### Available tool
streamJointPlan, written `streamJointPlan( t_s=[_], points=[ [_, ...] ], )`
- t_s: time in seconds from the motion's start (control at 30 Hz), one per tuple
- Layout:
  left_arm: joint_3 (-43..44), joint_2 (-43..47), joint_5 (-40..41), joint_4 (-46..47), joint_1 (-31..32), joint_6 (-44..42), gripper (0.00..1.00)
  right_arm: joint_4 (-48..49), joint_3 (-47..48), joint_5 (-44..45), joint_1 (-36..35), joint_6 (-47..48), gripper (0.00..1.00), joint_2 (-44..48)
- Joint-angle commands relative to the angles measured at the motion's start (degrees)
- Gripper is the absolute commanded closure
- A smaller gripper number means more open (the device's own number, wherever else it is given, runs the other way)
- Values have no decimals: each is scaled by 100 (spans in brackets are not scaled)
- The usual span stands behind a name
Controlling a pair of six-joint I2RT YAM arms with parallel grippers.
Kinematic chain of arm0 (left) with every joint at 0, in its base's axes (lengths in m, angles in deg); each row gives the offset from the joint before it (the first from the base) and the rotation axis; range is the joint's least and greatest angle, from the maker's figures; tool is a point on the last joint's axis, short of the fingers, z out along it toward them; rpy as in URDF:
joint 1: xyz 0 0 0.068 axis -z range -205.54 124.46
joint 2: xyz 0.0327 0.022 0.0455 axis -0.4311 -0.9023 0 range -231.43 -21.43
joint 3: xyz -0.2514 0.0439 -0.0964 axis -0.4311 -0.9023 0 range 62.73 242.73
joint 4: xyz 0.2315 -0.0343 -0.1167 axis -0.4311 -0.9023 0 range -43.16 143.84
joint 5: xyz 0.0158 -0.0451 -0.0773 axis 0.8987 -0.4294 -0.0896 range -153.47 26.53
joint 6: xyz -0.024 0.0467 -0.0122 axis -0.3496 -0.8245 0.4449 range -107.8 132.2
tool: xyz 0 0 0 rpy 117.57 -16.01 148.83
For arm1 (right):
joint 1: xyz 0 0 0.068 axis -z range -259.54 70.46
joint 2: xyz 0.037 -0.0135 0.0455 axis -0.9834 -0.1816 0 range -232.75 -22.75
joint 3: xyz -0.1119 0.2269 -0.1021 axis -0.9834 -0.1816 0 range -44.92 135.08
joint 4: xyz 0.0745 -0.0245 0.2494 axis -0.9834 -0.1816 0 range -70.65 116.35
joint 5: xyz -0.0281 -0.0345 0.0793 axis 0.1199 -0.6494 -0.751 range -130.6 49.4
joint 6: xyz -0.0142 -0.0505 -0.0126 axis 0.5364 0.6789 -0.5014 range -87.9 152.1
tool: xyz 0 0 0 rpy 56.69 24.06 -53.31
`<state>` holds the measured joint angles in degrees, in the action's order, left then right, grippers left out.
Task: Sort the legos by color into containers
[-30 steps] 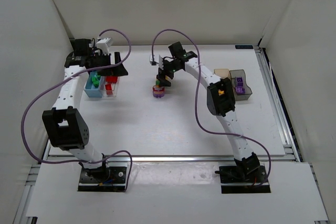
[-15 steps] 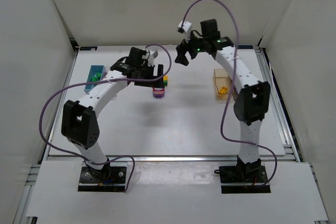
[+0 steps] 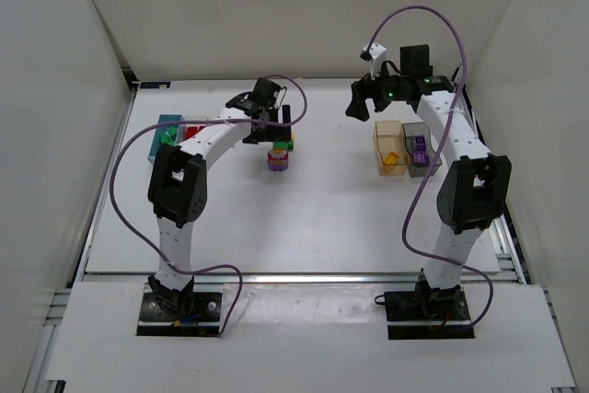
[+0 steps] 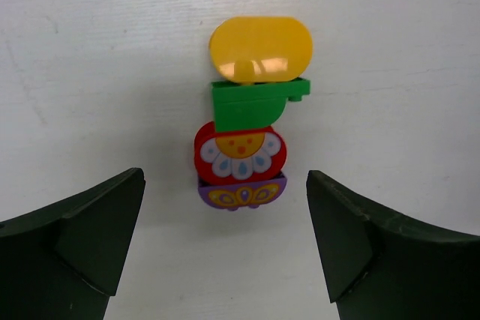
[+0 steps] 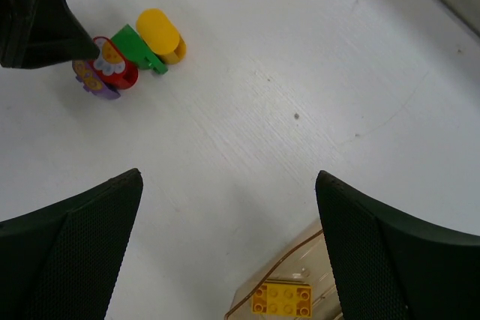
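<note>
Right gripper (image 5: 229, 181) has swung further right of the lying stack of yellow, green, red and purple plastic bricks (image 4: 241, 136), jaws wide and empty; left gripper (image 4: 224, 179) now hovers over that stack, spread wide, not touching; orange-amber translucent bin (image 3: 388, 146) sits well right of it

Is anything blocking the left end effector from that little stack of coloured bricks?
Nothing visible does. The left end effector is open above the brick stack, with only bare table around it.
</note>
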<state>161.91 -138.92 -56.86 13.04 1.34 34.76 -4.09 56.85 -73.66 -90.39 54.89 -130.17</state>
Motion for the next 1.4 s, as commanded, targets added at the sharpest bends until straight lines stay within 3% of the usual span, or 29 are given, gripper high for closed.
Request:
streamJointPlan(
  t_s=[0.0,0.77,0.87,0.93,0.97,1.17,1.27,1.37],
  points=[
    [418,-28,-45,45,90,178,1,108,-166,-201,57,-108,1,309],
    [286,-986,-257,204,196,72,3,-6,53,-412,206,-73,1,45],
    [304,-1047,-248,204,222,2,13,-76,79,-421,224,-46,1,-25],
    [243,-1013,-248,186,204,-68,27,-85,62,-438,250,-20,1,-42],
    [208,-986,-413,186,196,-129,40,-94,62,-438,250,-2,1,-51],
    [-311,-512,-1056,371,46,-769,73,-68,44,-561,250,-107,1,-183],
    [-635,-205,-1390,309,2,-1340,87,-50,96,-823,250,-283,1,-280],
    [-986,243,-1628,361,-33,-1772,90,-6,114,-1123,233,-643,1,-394]
  ],
)
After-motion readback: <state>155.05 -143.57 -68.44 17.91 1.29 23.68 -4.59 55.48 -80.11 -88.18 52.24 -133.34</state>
